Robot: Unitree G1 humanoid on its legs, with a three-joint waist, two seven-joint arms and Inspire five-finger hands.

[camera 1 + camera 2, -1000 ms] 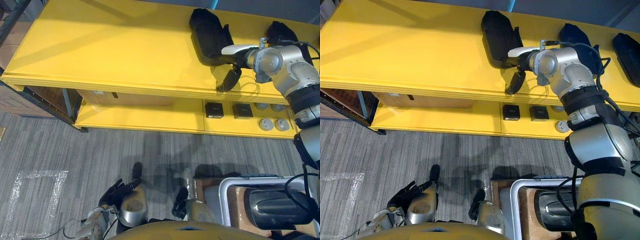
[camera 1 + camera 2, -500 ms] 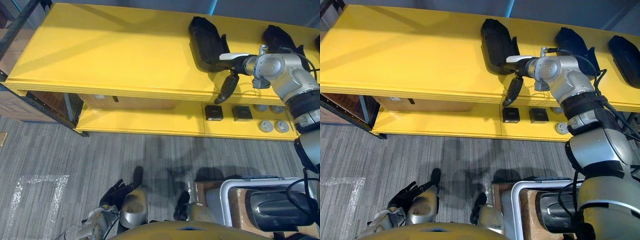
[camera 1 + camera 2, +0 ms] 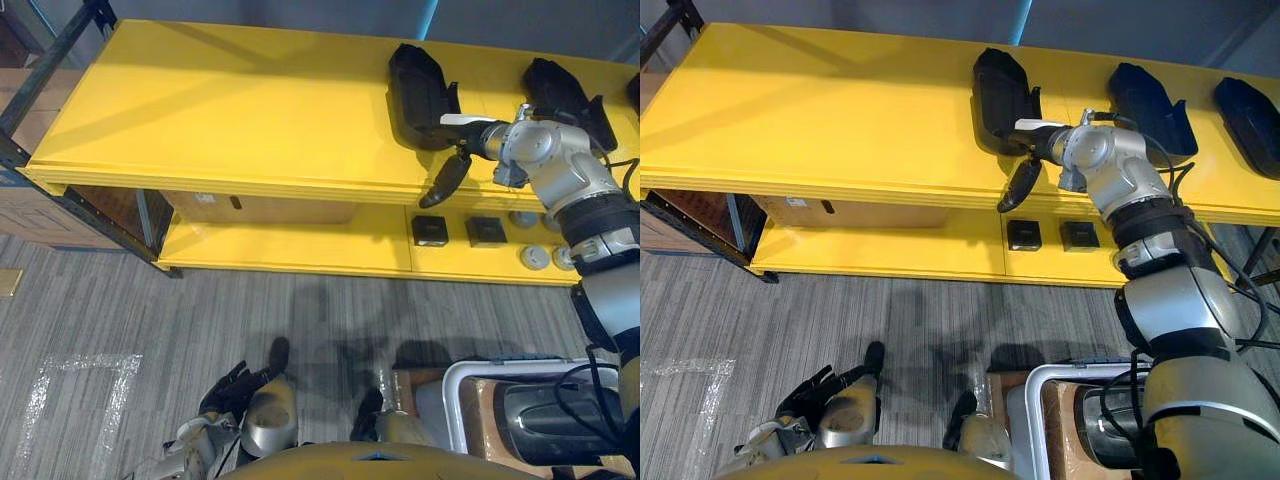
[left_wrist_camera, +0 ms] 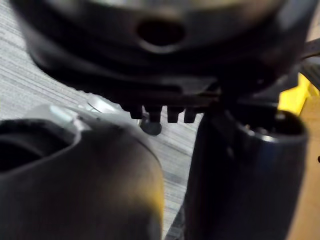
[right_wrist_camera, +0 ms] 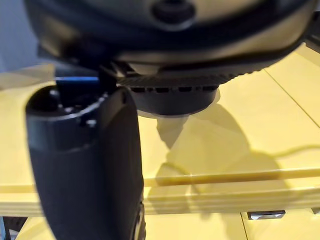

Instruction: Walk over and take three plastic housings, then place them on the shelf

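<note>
Three black plastic housings are noted on the top board of the yellow shelf [image 3: 840, 110]. The first housing [image 3: 1002, 85] lies left-most. The second housing [image 3: 1148, 95] and third housing [image 3: 1248, 112] are ranged at 3 o'clock of it, each well apart.

The right hand [image 3: 1018, 183] is found at 6 o'clock of the first housing, over the shelf's front edge. Its fingers are straight, pointed down, and nothing is gripped. Thumb contact with the housing cannot be told.

The left hand [image 3: 228, 388] hangs low at 7 o'clock above the floor [image 3: 150, 300], loosely spread and empty.

Placing is judged complete or nearly so. The next move is judged to call for the right hand to be drawn clear toward 6 o'clock, without the first housing being nudged.
</note>
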